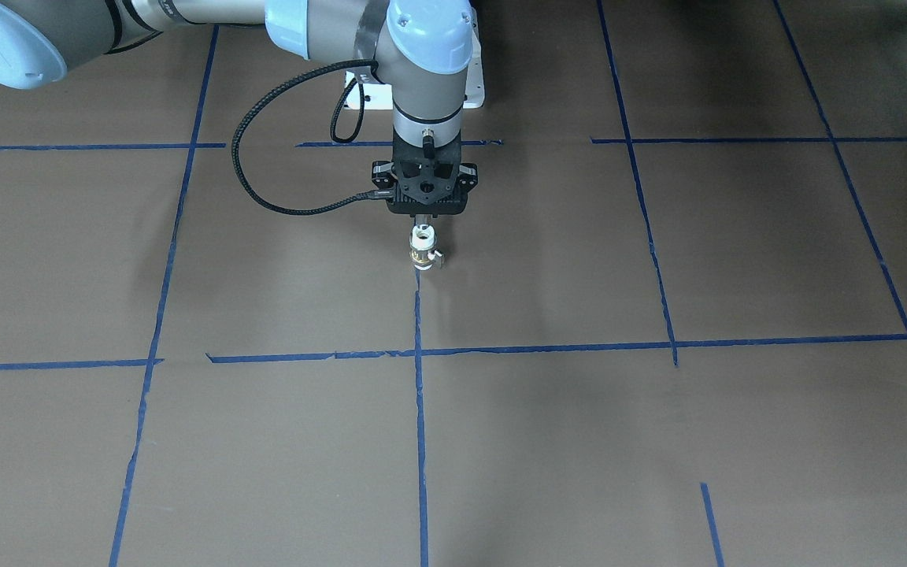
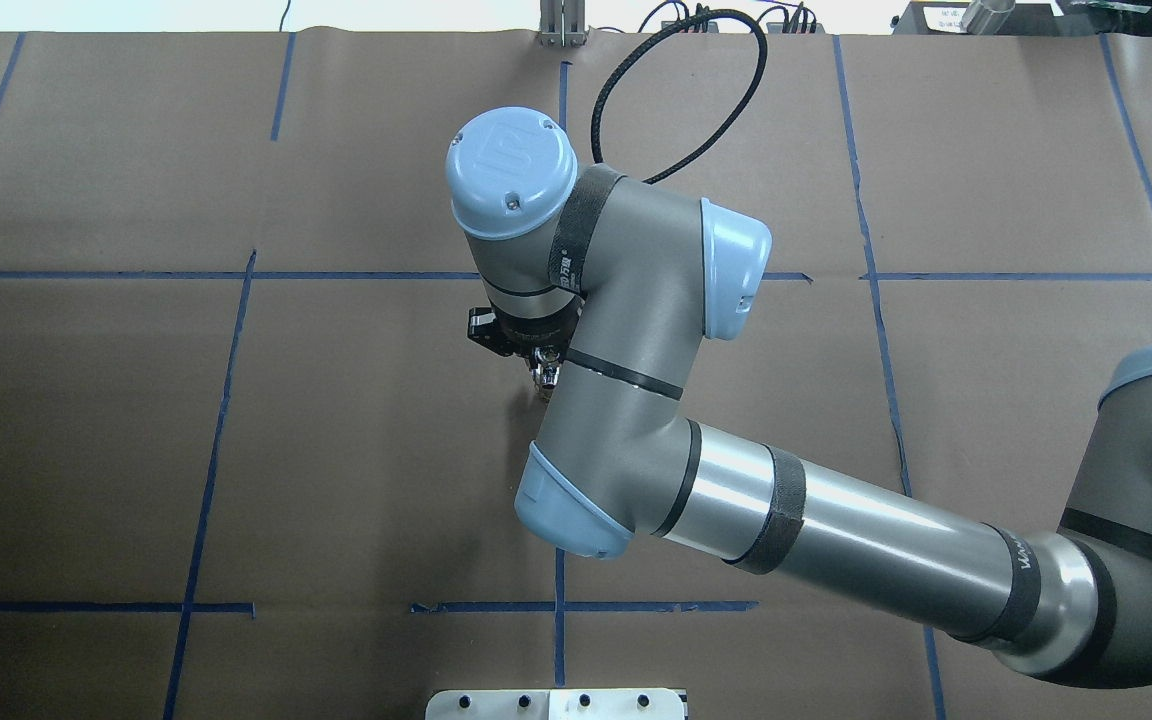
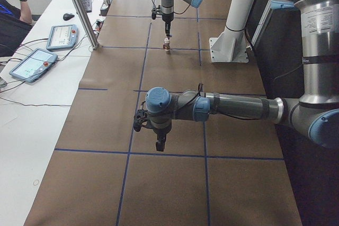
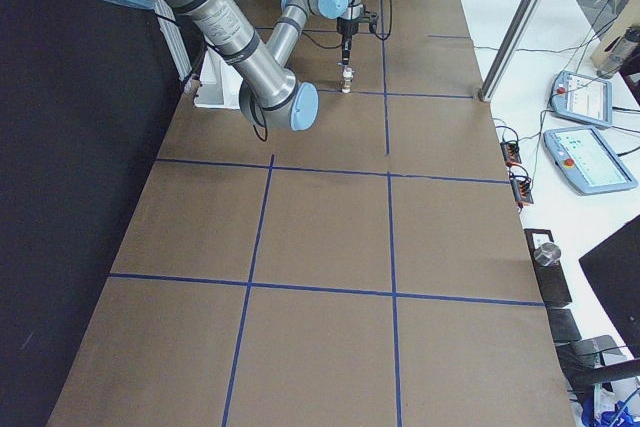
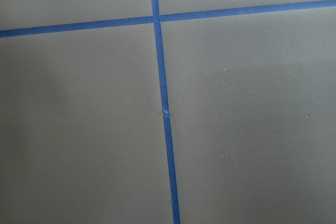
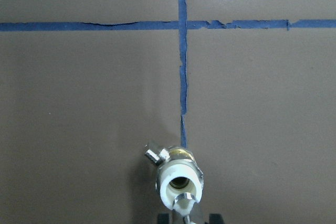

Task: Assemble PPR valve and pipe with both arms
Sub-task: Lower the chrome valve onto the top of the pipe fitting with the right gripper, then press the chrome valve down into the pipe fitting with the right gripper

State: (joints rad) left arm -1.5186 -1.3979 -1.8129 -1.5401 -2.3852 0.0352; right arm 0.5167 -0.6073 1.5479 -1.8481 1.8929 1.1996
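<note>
right gripper [image 1: 422, 224] stands narrow over the upright ppr valve [image 1: 422, 252] on blue tape [image 1: 420, 331]. only its wrist view shows the chrome pipe [image 6: 184, 202] it grips at the valve's mouth. left gripper [image 3: 159, 144]: empty; open or shut, cannot tell.

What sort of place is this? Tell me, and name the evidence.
Probably a robotics lab: two arms stand at a paper-covered table gridded with blue tape, with teach pendants on the side desk.

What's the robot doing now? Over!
Right end effector shut on pipe atop upright valve. Left end effector above table, far off, empty, open or shut unclear. Nothing seen between them.
</note>
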